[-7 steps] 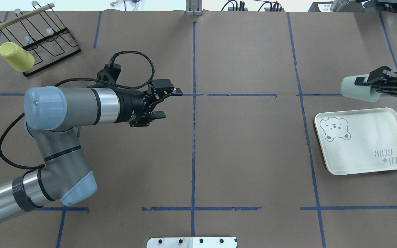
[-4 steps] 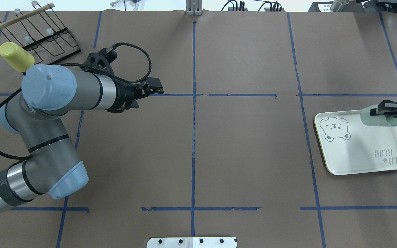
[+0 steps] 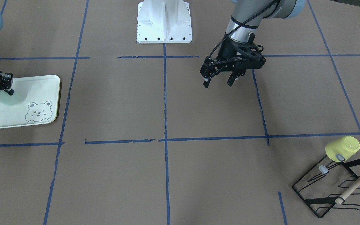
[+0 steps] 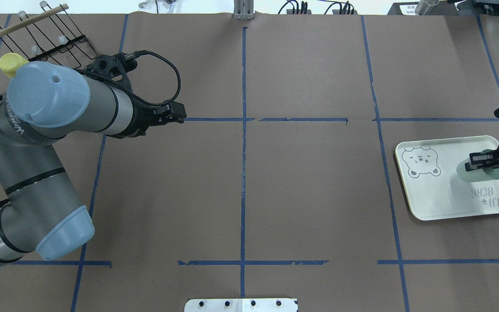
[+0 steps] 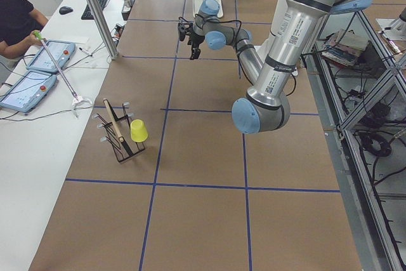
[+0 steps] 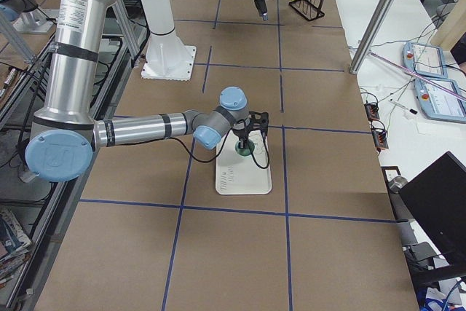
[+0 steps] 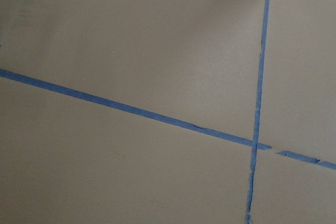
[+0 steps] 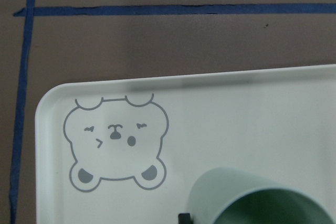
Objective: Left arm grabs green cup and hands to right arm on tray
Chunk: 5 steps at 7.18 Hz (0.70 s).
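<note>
The green cup [image 4: 470, 173] is over the middle right of the tray [image 4: 440, 195], gripped at its rim by my right gripper [image 4: 483, 164], which is shut on it. In the front view the cup [image 3: 3, 99] leans with its mouth toward the gripper [image 3: 2, 86], low over the tray [image 3: 30, 87]; I cannot tell if its base touches. The right wrist view shows the cup's open mouth [image 8: 262, 200] beside the bear drawing on the tray [image 8: 236, 114]. My left gripper [image 3: 217, 82] is open and empty, pointing down over bare table [image 4: 172, 116].
A yellow cup [image 3: 342, 148] hangs on a black wire rack [image 3: 333, 187] at the far left corner; the left arm partly hides it from overhead [image 4: 10, 63]. The robot's white base [image 3: 164, 22] stands at the near middle edge. Blue tape lines grid the brown table.
My right gripper has carried the green cup from beyond the tray's far edge down over the tray. My left arm has drawn back to the left, its gripper turning downward.
</note>
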### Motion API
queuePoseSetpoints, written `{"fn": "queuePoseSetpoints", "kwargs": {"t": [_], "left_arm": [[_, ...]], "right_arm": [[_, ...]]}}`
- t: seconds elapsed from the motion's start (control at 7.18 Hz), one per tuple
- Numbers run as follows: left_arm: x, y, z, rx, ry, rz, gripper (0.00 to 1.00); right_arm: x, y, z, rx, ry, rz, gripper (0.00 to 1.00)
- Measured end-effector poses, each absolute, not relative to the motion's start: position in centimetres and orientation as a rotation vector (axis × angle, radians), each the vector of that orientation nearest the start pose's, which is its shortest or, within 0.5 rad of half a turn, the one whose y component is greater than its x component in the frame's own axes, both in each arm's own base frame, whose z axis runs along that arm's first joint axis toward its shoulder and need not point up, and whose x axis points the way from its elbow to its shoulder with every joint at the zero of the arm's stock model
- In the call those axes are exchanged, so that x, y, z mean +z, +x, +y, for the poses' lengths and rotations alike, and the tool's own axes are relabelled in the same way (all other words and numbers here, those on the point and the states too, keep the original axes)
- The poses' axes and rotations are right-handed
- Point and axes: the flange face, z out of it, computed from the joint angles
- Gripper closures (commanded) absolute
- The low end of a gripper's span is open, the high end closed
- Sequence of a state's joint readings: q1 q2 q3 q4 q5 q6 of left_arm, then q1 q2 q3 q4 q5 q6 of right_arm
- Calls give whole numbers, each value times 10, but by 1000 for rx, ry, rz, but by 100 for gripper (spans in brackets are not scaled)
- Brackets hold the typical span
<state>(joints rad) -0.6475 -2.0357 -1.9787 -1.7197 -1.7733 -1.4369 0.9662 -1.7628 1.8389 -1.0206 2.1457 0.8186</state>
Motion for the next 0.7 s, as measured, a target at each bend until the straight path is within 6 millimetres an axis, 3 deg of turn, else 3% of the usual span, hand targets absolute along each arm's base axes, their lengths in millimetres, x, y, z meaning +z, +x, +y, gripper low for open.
{"fn": "queuePoseSetpoints", "kwargs": {"t": [0.42,0.56,0.7], "left_arm": [[207,390,-438,-355,223,1011,0],[207,390,-438,-355,223,1012,0],[206,390,-438,-355,224,1012,0]], "right_arm": [[554,-204,-411,-16,74,-787,99],[553,-211,-411,-24,71,-774,78],[553,-216,-411,-30,73,-762,1]]}}
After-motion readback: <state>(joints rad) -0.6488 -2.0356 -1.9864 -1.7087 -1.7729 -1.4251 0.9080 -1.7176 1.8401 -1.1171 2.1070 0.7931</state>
